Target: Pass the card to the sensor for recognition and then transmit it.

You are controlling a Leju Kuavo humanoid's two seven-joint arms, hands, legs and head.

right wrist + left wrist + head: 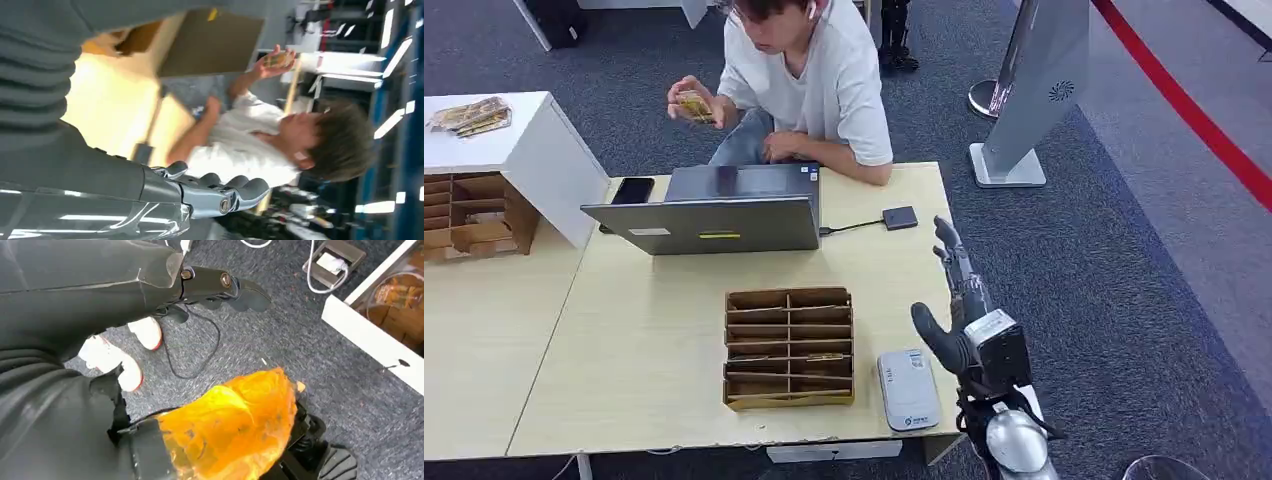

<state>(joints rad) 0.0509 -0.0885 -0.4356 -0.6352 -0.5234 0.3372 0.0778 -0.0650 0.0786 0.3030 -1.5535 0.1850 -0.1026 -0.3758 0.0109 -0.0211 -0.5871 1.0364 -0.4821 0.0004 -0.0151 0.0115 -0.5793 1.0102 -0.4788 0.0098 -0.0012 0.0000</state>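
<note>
While the right robot hand (954,300) hangs spread and empty, a person holds yellowish cards (692,104).

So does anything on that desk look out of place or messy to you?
Mostly tidy. The cardboard card organizer in the middle sits square, with the grey sensor beside it. The oddest thing is a loose, untidy pile of cards on the white cabinet at the far left, outside any slot.
</note>
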